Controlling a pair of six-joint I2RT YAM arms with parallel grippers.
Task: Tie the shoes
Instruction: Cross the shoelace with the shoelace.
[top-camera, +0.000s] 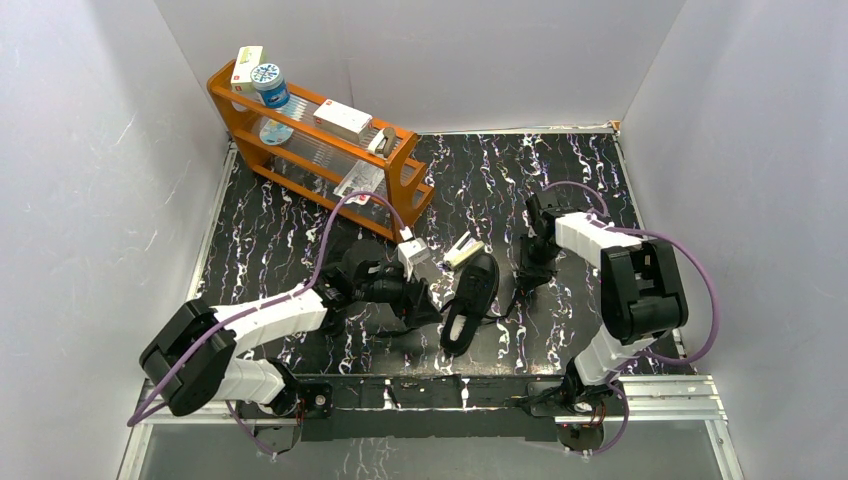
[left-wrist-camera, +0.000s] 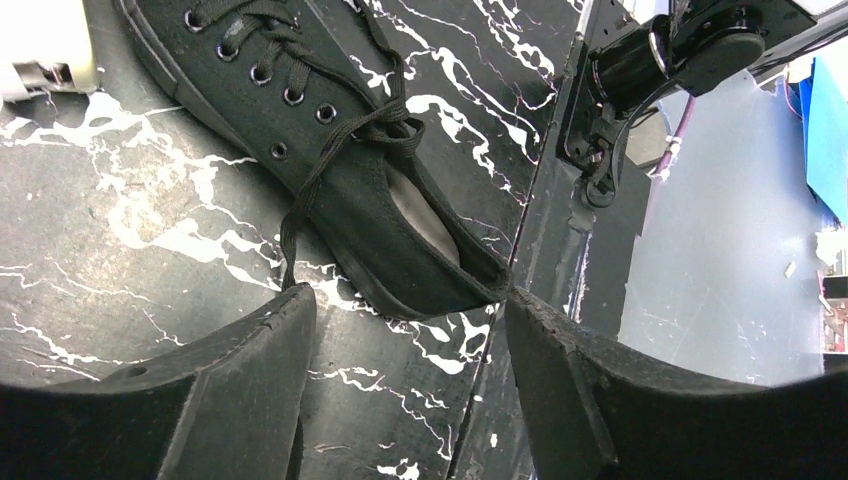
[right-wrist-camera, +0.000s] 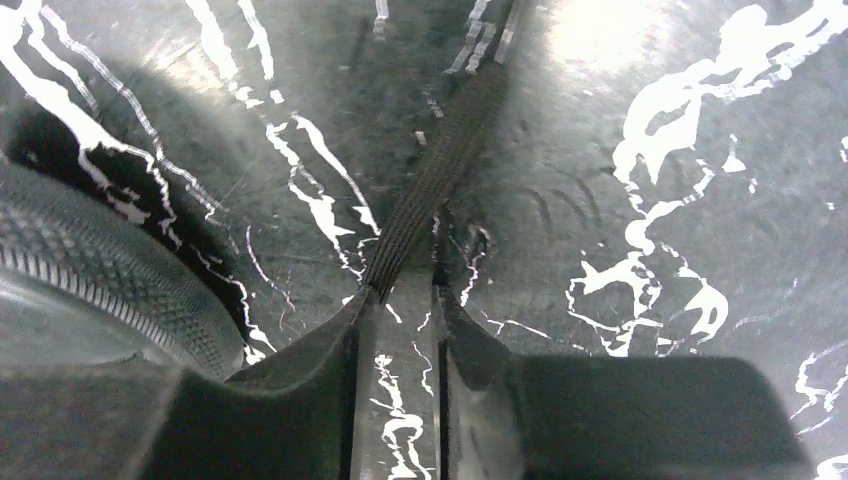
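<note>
Black, white-veined marble-pattern tabletop (top-camera: 270, 230), walled in white.

Item: one all-black canvas low-top sneaker (left-wrist-camera: 330, 170), its heel lying just ahead of the left gripper (left-wrist-camera: 408, 300). The jaws of that gripper are spread wide and nothing is held. A second shoe cannot be clearly made out.

Item: thin flat black lace (right-wrist-camera: 440, 160), stretched over the table straight ahead of the right gripper (right-wrist-camera: 405, 295). Its jaws are drawn nearly together with a slit between them. The lace is met at one fingertip; whether it is pinched cannot be told.

Progress: judged early. The laces are threaded through the eyelets and loosely crossed at the top. No bow is seen, so looping, knotting and tightening are left.

Markings: none are seen on the sneaker. An orange rack (top-camera: 320, 140), well beyond both grippers, carries a white carton (top-camera: 343, 120) and a blue-capped bottle (top-camera: 268, 80); their print is too small to be read.
</note>
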